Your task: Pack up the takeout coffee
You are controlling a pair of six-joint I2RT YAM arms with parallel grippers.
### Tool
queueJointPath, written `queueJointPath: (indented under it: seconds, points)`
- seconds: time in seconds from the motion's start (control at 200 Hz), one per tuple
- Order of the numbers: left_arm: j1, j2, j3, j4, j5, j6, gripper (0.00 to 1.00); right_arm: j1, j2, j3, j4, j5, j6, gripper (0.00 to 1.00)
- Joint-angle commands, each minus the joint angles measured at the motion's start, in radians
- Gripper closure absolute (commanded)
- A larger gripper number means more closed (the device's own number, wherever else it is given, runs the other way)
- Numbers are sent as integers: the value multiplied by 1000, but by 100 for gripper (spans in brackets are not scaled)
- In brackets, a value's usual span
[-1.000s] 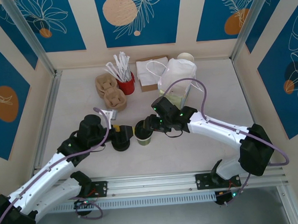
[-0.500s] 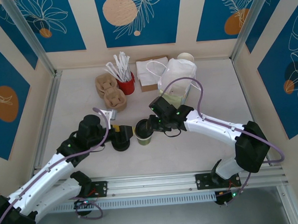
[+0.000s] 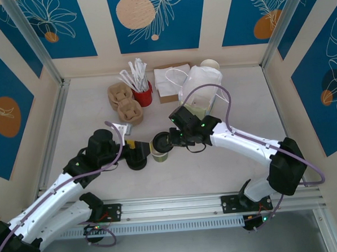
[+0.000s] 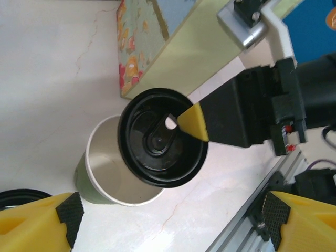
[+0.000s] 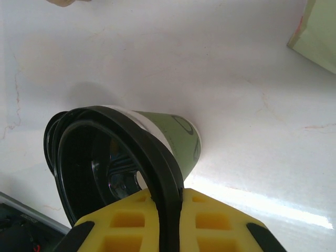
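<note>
One takeout coffee (image 3: 160, 154) stands upright mid-tabletop (image 3: 227, 168) between two arms. One black lid (image 4: 161, 137) lies offset over its open rim, covering part of it. The right fingers (image 5: 210, 220) pinch the lid's edge, the arm stretched in from the right. The left fingers (image 4: 37, 220) are spread wide beside the cup, holding nothing, the arm angled in from the left.
</note>
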Motion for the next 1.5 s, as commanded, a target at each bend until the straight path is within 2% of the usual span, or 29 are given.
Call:
queueJointPath:
  seconds: [0.0,0.08,0.2,0.315,0.39,0.455,0.535,0.59,0.71,0.755,0.78,0.815,0.99,1.055,1.2,1.349,1.499]
  points:
    - [12,-33,92,-17,54,163,10,11,-89,61,-78,-2,-24,95]
    - [12,-52,159,-28,109,246,10,10,-142,81,-117,-31,-22,95]
    - [5,-66,245,-31,117,355,11,2,-221,116,-200,-86,-14,96]
    - [-16,-70,257,30,142,478,14,-43,-284,140,-281,-189,-3,100]
    - [-78,-51,265,50,131,562,14,-99,-334,124,-303,-303,8,100]
    - [-166,-23,284,40,71,665,14,-161,-353,127,-347,-427,2,100]
    - [-289,17,306,29,-24,808,14,-206,-364,133,-435,-495,-18,100]
    - [-341,46,317,36,-45,883,14,-234,-359,122,-487,-567,-52,100]
    - [-401,99,323,50,-55,1023,13,-291,-350,58,-547,-706,-85,100]
    - [-413,109,320,50,-53,1071,9,-300,-350,36,-554,-733,-101,100]
    - [-413,110,317,45,-34,1103,3,-301,-350,26,-558,-737,-109,100]
    - [-414,109,306,54,-20,1136,2,-305,-351,8,-562,-743,-121,100]
    - [-421,126,280,52,39,1211,2,-355,-339,-54,-559,-830,-165,100]
    - [-430,132,257,56,68,1281,2,-366,-335,-59,-558,-834,-175,100]
    - [-450,161,221,110,47,1327,1,-375,-315,-48,-583,-848,-214,100]
    - [-464,208,232,117,37,1331,8,-381,-315,-43,-591,-849,-218,100]
    - [-472,256,263,98,15,1346,25,-385,-316,-44,-594,-854,-221,100]
